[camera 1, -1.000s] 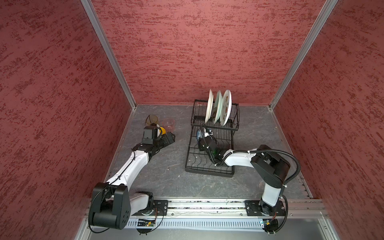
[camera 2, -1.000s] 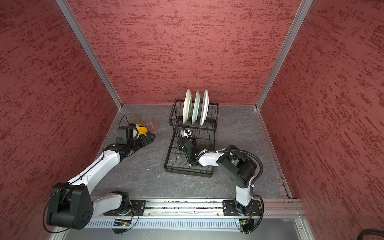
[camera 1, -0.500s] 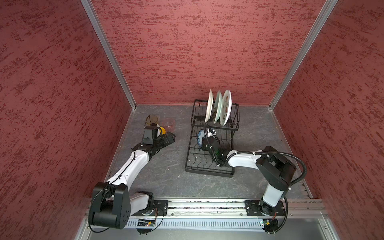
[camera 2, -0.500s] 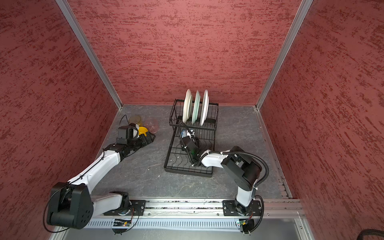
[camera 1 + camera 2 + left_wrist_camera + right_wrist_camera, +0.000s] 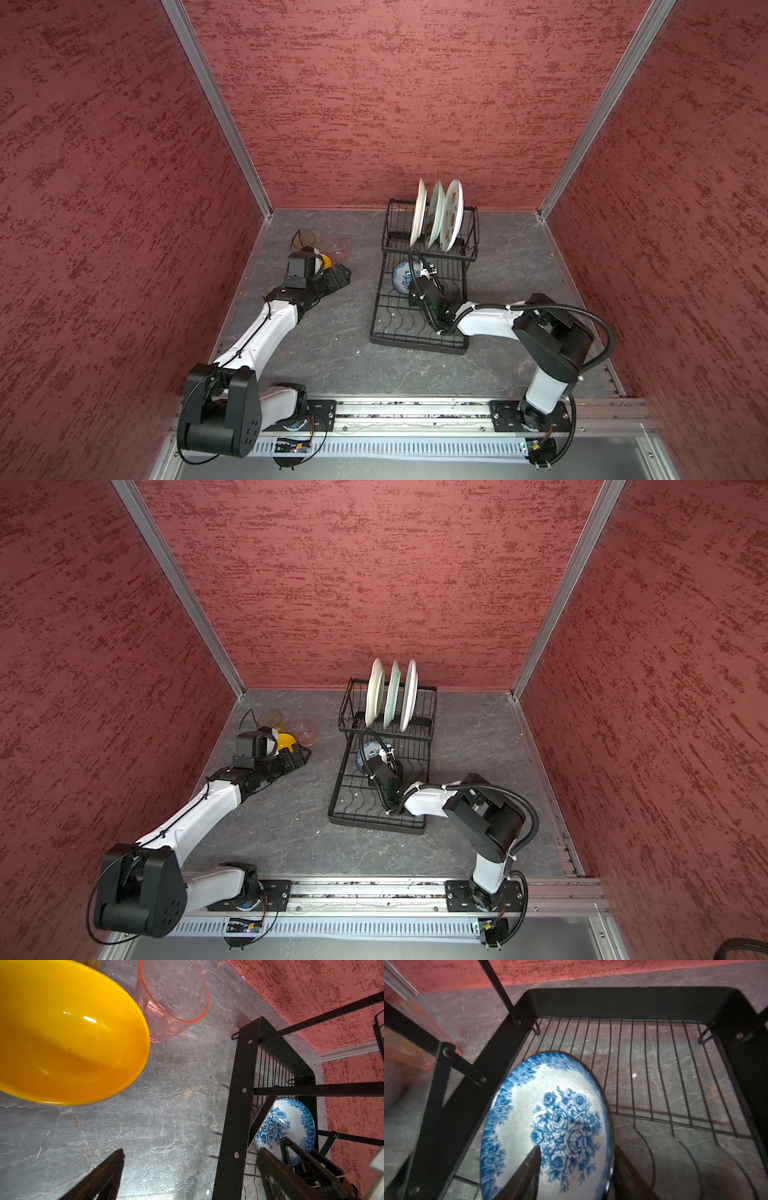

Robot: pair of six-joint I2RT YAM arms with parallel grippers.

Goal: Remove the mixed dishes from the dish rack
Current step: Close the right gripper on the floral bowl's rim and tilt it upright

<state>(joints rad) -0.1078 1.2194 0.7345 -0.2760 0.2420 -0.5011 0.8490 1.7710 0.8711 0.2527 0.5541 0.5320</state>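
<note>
White arm links (image 5: 266,332) join bulky black joints (image 5: 552,345) (a black ribbed cable (image 5: 609,338) loops over one).

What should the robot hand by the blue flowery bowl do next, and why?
Probably squeeze shut on the rim. The right gripper straddles the edge of the blue-and-white flowered bowl, which leans in the black wire dish rack: one finger across its inner face, the other behind the rim, with a gap showing. Lifting before gripping would likely leave it behind.
</note>
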